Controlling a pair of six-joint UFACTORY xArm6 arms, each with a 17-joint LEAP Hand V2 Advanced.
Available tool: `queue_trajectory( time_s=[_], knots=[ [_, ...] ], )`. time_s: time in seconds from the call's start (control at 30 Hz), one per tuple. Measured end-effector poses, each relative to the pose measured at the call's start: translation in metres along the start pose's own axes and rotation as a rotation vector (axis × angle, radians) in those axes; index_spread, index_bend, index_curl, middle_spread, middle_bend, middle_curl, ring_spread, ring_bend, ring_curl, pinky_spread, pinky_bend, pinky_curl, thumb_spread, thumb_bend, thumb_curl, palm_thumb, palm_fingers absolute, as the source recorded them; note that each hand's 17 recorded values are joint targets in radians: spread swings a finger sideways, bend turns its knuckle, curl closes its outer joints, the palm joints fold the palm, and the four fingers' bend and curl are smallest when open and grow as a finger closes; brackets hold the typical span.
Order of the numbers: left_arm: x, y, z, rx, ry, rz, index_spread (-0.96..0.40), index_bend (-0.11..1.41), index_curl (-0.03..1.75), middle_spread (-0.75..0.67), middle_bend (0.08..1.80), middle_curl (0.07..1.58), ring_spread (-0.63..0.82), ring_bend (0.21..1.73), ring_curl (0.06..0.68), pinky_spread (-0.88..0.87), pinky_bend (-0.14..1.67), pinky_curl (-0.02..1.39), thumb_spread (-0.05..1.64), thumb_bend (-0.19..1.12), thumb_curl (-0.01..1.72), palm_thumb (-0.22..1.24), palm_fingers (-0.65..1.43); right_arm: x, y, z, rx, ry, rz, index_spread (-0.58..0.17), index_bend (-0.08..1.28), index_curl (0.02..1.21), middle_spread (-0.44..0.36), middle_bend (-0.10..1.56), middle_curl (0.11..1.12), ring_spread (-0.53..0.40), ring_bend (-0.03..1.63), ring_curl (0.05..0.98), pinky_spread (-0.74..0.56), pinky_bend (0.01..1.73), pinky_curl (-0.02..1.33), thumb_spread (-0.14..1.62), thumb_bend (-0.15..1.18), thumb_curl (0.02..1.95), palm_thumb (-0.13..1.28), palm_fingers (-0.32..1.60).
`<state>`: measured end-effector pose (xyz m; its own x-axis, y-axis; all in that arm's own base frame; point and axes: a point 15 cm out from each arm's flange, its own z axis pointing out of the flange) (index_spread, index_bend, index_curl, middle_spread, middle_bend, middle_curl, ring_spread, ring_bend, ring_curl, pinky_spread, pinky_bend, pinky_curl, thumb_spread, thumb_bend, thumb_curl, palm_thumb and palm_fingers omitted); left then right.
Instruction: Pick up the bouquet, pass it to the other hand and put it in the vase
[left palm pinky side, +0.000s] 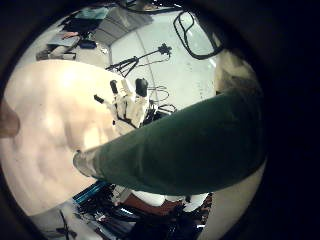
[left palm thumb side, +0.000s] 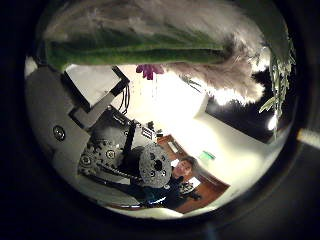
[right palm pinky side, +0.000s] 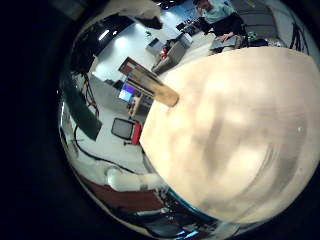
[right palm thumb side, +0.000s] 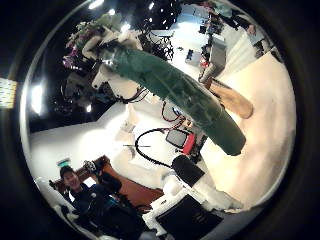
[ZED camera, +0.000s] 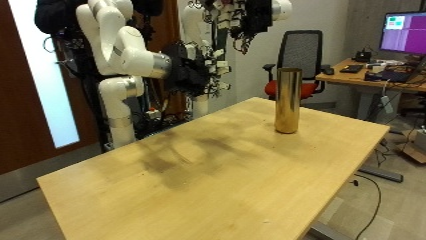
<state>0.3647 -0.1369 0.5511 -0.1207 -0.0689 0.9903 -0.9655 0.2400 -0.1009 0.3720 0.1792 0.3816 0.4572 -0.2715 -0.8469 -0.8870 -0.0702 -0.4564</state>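
Wooden table carries only the gold vase, still empty. The bouquet is off the table and lies across the left hand close to its palm, apparently gripped by its fingers. The right hand hangs lower, fingers loosely spread and empty. Placing it in the vase remains.

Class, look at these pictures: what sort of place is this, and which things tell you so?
Probably an office or robotics lab: a light wooden table holding a gold vase, an office chair behind it, and a desk with a lit monitor.
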Motion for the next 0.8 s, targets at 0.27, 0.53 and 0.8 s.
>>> queue_trajectory(
  time_s=[0.27,0.53,0.8],
  knots=[
    [0.027,-0.004,-0.029,0.072,-0.068,0.088,-0.82,0.68,0.85,-0.58,1.15,1.11,-0.4,1.56,0.639,-0.52,1.32,0.73,0.13,-0.02,0.9,1.2,0.87,0.001,-0.006,-0.005,-0.003,-0.016,0.033,-0.298,0.12,0.23,0.205,0.18,0.31,0.23,0.47,0.228,0.45,0.59,0.35,0.95,-0.03,0.39,0.56,-0.07],
    [0.061,0.0,-0.062,0.166,-0.149,0.182,-0.85,0.55,1.14,-0.56,1.18,1.1,-0.39,1.58,0.635,-0.52,1.35,0.73,0.13,-0.02,0.92,1.19,0.85,0.002,-0.01,-0.007,0.0,-0.013,0.041,-0.306,0.13,0.19,0.205,0.18,0.29,0.233,0.45,0.236,0.45,0.58,0.33,0.95,-0.04,0.36,0.51,-0.06],
    [0.088,0.004,-0.1,0.277,-0.168,0.246,-0.84,0.45,1.34,-0.54,1.19,1.09,-0.39,1.58,0.626,-0.52,1.35,0.73,0.13,-0.02,0.95,1.19,0.85,0.005,-0.014,-0.006,-0.003,-0.015,0.055,-0.318,0.14,0.19,0.201,0.18,0.28,0.233,0.44,0.242,0.45,0.58,0.32,0.96,-0.03,0.35,0.51,-0.05]
  ],
)
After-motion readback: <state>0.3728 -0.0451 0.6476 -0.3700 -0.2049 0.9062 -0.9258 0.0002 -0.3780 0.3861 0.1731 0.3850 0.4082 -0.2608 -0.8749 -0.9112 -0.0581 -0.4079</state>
